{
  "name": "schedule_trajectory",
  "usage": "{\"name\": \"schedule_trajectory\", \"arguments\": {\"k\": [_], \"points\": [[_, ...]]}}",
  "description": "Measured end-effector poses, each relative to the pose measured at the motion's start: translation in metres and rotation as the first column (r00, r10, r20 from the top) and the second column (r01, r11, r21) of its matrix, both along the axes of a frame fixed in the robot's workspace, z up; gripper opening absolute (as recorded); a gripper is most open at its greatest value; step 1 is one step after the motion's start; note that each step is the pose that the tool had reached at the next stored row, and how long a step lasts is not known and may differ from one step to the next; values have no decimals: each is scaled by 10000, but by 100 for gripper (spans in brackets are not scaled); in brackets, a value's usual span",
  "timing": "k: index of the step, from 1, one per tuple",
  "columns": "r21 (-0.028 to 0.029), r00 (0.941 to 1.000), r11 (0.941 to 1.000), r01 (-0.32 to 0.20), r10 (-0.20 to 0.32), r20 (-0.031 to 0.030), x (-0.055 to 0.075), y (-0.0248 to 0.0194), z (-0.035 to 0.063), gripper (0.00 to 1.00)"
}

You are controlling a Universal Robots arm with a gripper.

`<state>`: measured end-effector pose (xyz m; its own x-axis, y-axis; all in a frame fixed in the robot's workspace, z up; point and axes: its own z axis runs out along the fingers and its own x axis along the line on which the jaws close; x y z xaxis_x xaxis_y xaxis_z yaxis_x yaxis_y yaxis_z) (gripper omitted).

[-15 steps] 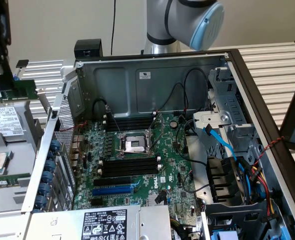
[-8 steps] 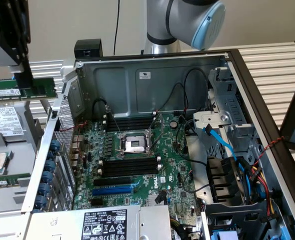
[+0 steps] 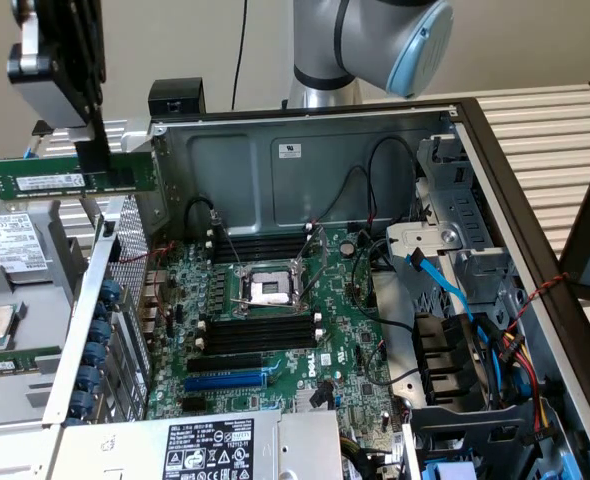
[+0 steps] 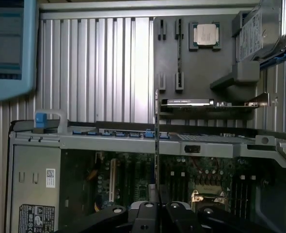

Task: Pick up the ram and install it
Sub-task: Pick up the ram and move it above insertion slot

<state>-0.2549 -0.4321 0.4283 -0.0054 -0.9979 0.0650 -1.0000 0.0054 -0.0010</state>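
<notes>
One ram: long thin green circuit-board stick [image 3: 45,180], airborne, level, just outside open grey metal PC case [image 3: 375,160], at the exterior view's left.
End effector [image 3: 95,158]: clamped on ram.
Handling: prob. light, stiff, fragile; hold flat faces, keep off contacts.

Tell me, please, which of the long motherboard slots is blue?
The expansion slot is the blue one, lying below the CPU socket in the exterior view; the memory slots flanking that socket are black.

"DELL" can be read on the motherboard. The long green ram [image 3: 45,182] and the grey metal power supply [image 3: 297,445] carry white labels with illegible print.
</notes>
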Motion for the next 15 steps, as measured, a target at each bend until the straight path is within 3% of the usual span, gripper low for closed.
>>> {"name": "schedule_trajectory", "arguments": {"k": [15], "points": [[0, 10000, 10000, -32, 32, -48, 683, 0, 0, 12]]}}
